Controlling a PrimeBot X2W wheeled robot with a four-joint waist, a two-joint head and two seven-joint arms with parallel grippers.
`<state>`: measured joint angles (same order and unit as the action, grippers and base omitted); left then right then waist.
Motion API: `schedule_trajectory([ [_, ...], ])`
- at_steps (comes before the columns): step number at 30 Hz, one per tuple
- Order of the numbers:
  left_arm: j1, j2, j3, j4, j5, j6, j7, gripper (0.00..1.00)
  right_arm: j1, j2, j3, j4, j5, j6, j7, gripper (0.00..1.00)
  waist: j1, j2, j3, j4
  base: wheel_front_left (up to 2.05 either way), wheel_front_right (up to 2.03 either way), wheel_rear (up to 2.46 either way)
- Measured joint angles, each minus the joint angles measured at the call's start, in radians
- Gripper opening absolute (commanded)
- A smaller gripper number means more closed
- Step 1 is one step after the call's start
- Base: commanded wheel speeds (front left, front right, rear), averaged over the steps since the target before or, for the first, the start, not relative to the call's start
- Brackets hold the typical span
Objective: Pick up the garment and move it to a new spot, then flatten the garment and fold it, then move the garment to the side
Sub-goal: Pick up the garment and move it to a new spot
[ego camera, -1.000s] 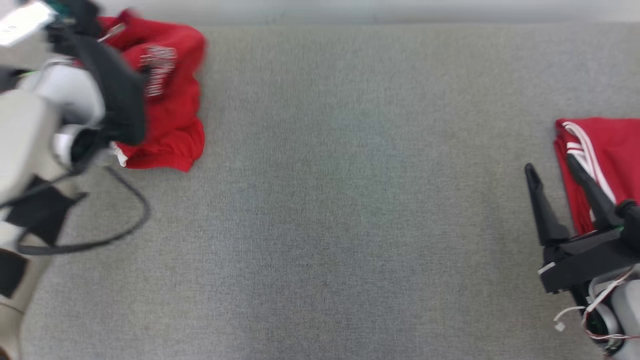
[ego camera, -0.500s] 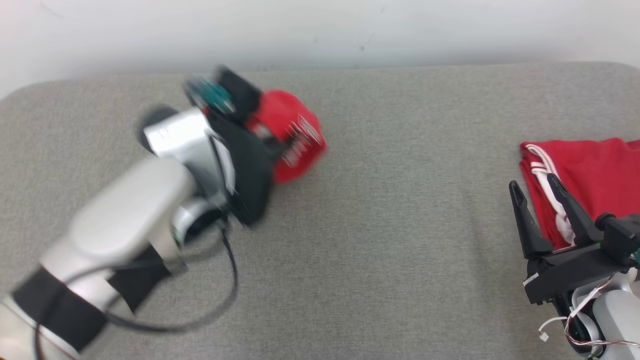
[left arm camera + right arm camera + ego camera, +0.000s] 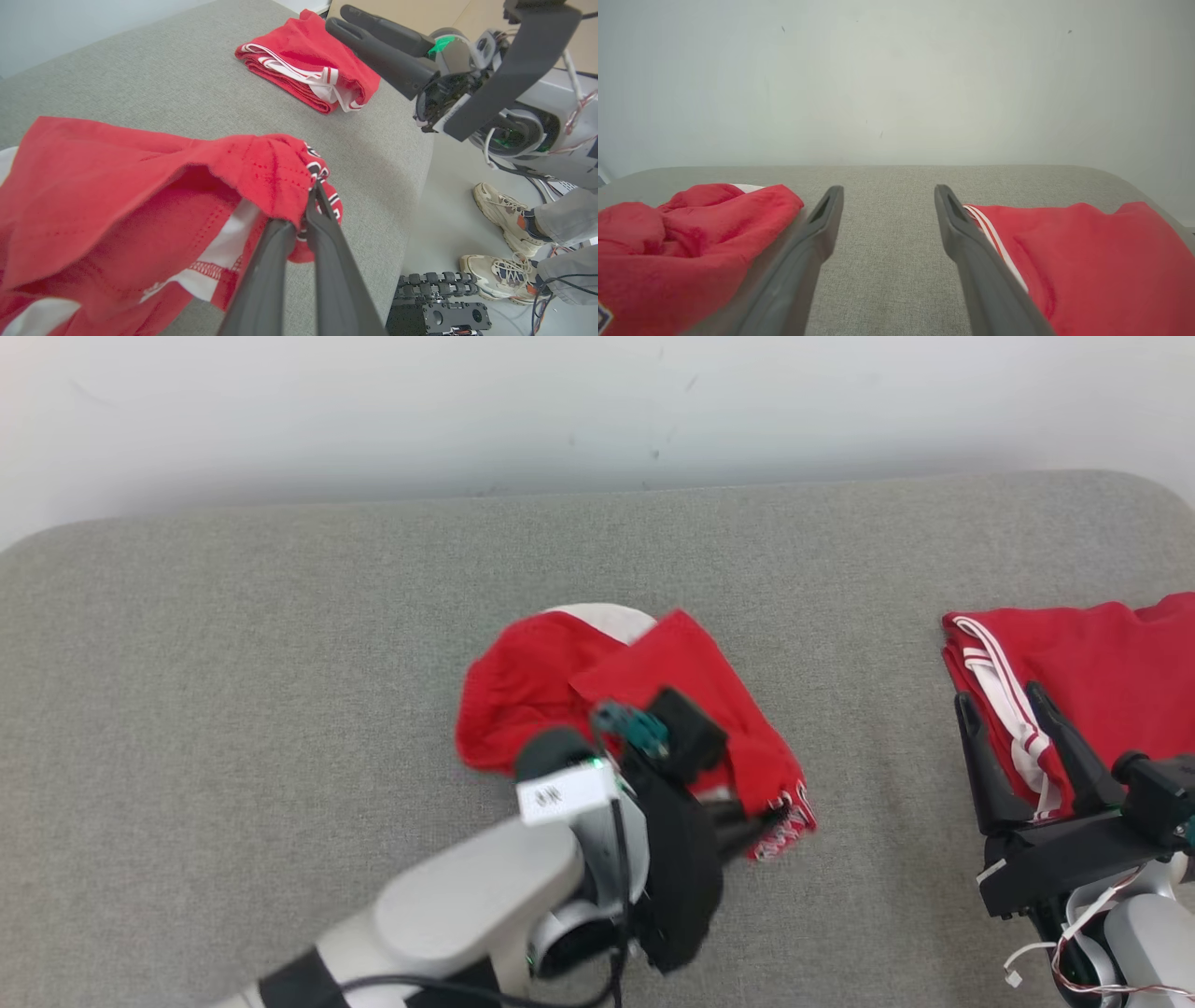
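The garment is red with white panels and lies crumpled in the middle of the grey table. My left gripper is shut on its lettered hem at the right end of the heap. In the left wrist view the two fingers pinch a bunched fold of the garment, holding that corner up. My right gripper hovers open at the table's right side with nothing between its fingers. The right wrist view has the right gripper open, with the garment to its left.
A folded red garment with white stripes lies at the right end of the table, close to the right fingers. A pale wall runs behind the table. Off the right edge, a person's shoes and black equipment are on the floor.
My left arm has carried the garment from the far left to the middle of the table, still gripped. The head camera has shifted too. The right gripper stays open.
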<state>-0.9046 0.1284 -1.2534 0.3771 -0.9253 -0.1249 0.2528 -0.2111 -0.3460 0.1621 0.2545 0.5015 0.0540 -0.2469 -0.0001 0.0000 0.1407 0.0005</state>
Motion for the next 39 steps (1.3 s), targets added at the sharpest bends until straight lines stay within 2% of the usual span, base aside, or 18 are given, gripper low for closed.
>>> schedule_trajectory([
  [8,0.103,-0.053,-0.031,0.082,0.0,0.0,-0.018,0.0,-0.001,0.012,0.004,-0.001,0.0,0.004,-0.001,1.0,0.0,0.0,0.004,-0.01,0.0,0.0,0.0],
  [14,0.164,-0.064,-0.031,0.162,-0.02,0.0,-0.061,0.0,-0.002,0.013,0.0,-0.001,0.0,0.008,-0.001,1.0,0.0001,0.0,0.014,-0.017,0.0,0.0,0.0],
  [15,0.167,-0.065,-0.032,0.169,-0.019,0.0,-0.07,0.13,-0.002,0.013,-0.001,-0.001,0.0,0.008,-0.001,1.0,0.0001,0.0,0.016,-0.017,0.0,0.0,0.0],
  [16,0.167,-0.067,-0.031,0.176,-0.019,0.0,-0.079,0.13,-0.002,0.013,-0.002,0.0,0.0,0.008,-0.001,1.0,0.0002,0.0,0.018,-0.018,0.0,0.0,0.0],
  [18,0.167,-0.07,-0.031,0.188,-0.019,0.0,-0.096,0.36,-0.002,0.012,-0.007,0.002,0.0,0.008,-0.001,1.0,0.0002,0.0,0.019,-0.016,0.0,0.0,0.0],
  [19,0.165,-0.072,-0.031,0.195,-0.019,0.0,-0.102,0.98,-0.001,0.011,-0.012,0.004,0.0,0.008,-0.001,1.0,0.0002,0.0,0.018,-0.014,0.0,0.0,0.0],
  [20,0.163,-0.072,-0.031,0.2,-0.019,0.0,-0.109,1.0,-0.001,0.011,-0.016,0.007,0.0,0.008,-0.001,1.0,0.0002,0.0,0.017,-0.011,0.0,0.0,0.0],
  [26,0.163,-0.072,-0.021,0.226,-0.007,0.002,-0.187,1.0,0.0,0.018,-0.015,0.029,0.0,0.014,-0.001,1.0,0.0002,0.0,-0.002,0.005,0.0,0.0,0.0],
  [31,0.166,-0.068,0.009,0.227,0.016,0.033,-0.258,1.0,0.023,0.02,-0.024,0.039,0.0,0.014,-0.004,1.0,0.0002,0.0,-0.025,0.023,0.0,0.0,0.0],
  [34,0.17,-0.042,0.022,0.228,0.027,0.051,-0.291,1.0,0.041,0.032,-0.023,0.045,0.0,0.016,-0.004,1.0,0.0001,0.0,-0.041,0.036,0.0,0.0,0.0],
  [39,0.195,0.037,0.059,0.241,0.032,0.1,-0.345,1.0,0.041,0.044,-0.014,0.043,0.0,0.018,-0.008,1.0,0.0001,0.0,-0.067,0.051,0.0,0.0,0.0],
])
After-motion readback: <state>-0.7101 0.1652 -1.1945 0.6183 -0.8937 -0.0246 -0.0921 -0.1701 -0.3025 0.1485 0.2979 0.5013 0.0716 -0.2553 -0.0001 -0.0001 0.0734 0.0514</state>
